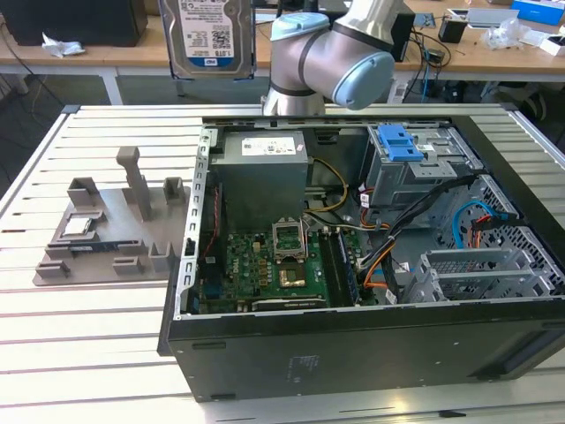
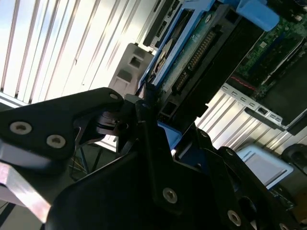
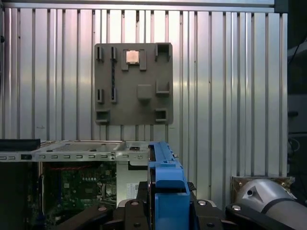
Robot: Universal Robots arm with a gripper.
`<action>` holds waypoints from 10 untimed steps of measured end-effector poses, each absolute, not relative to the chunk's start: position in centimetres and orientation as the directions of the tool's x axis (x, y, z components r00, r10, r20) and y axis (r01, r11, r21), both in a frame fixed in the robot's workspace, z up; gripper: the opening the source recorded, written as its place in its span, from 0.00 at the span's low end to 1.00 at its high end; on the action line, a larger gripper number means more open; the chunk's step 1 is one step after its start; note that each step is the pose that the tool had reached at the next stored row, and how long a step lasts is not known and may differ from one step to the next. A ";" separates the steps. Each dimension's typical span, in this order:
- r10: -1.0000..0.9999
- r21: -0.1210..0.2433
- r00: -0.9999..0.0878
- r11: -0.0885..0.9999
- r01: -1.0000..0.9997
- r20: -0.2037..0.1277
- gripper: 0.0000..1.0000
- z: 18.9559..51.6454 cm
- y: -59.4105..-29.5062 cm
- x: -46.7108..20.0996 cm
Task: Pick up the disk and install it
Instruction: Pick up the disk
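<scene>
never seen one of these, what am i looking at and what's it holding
It is a robot arm with a gripper at its end. The exterior view looks on from off the arm; both wrist views come from cameras riding on it. On the slatted metal table stands an open computer case; on the exterior view's left lies a grey tray with a small chip. The gripper is shut on the disk, a blue-framed hard drive, held up in the air.
</scene>
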State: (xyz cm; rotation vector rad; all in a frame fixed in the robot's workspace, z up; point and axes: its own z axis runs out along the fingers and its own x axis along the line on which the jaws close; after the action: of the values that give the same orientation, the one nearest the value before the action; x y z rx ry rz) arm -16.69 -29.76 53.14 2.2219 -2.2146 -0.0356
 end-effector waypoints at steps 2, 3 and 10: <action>-1.000 0.020 0.003 -0.004 -1.000 -0.013 0.37 53.1 -29.8 -15.9; -1.000 0.020 0.003 -0.003 -1.000 -0.013 0.37 53.1 -29.8 -15.1; -1.000 0.022 0.003 -0.003 -1.000 -0.013 0.37 53.1 -29.8 -12.2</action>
State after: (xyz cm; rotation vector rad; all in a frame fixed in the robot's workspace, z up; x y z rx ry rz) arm -12.20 -29.77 53.14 2.2207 -2.2133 -0.0384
